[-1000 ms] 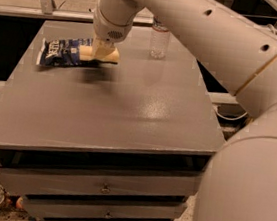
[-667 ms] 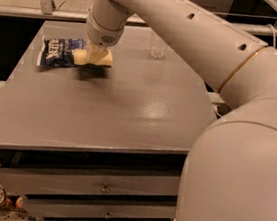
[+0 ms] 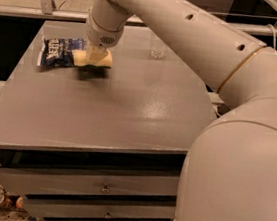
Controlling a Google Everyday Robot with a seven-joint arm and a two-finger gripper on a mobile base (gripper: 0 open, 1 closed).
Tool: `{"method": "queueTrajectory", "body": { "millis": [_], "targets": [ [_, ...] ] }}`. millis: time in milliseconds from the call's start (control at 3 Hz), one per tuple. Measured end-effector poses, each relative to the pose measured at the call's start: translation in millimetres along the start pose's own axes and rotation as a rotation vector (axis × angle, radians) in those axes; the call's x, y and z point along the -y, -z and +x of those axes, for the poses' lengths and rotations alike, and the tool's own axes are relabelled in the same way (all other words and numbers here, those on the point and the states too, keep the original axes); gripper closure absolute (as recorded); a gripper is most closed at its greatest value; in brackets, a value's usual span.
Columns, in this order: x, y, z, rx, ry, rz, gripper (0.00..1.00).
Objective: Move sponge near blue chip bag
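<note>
Nearest me are the drawer fronts (image 3: 103, 189) under the grey table (image 3: 128, 111). Farther back on its left side, my gripper (image 3: 96, 56) is letting go of the sponge (image 3: 80, 59), whose left end sits right against the blue chip bag (image 3: 57, 52). A clear bottle (image 3: 157, 47) stands beyond, well to the right.

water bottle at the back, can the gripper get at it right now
Probably not yet: the gripper is still letting go of the sponge beside the blue chip bag. Nothing stands between it and the water bottle, though.
</note>
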State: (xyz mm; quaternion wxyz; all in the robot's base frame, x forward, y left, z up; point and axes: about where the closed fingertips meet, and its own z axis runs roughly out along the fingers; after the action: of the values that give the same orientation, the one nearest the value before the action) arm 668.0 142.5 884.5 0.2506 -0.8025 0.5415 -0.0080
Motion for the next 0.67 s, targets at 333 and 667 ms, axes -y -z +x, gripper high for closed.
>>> {"method": "queueTrajectory", "body": {
  "millis": [333, 667],
  "targets": [
    [-0.7, -2.0, -0.6, 0.000, 0.001, -0.003, 0.38],
    [-0.8, -1.5, -0.3, 0.002, 0.005, 0.000, 0.14]
  ]
}}
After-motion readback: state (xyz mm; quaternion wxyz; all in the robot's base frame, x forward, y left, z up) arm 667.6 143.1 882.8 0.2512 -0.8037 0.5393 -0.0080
